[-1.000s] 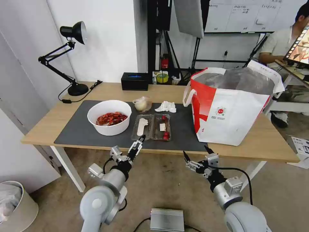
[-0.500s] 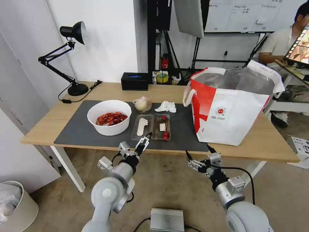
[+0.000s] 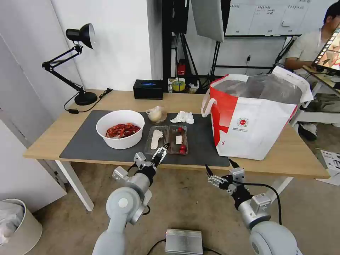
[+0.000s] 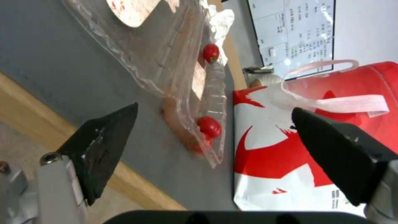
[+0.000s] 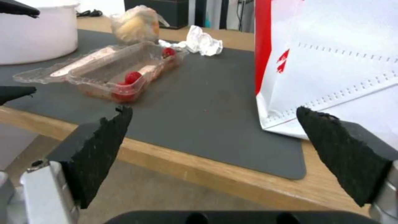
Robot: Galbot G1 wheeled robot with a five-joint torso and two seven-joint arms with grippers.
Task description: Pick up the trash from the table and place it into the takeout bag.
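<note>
A wooden table (image 3: 106,101) carries a dark mat (image 3: 85,141), a desk lamp (image 3: 79,63) and a black box (image 3: 148,89) by the white wall. The left gripper (image 3: 160,153) hovers at the near edge, fingers spread wide and empty, just short of the two clear tray (image 3: 166,139) halves. One bowl (image 3: 120,128), one tissue (image 3: 182,117), one small bag (image 3: 157,114) lie beside the takeout bag (image 3: 253,117). The right gripper (image 3: 220,171) hangs open in front of the table edge.

No wording can be read. The large white-and-red takeout bag (image 3: 253,120) bears a small round red logo (image 3: 242,122) above illegible print.
</note>
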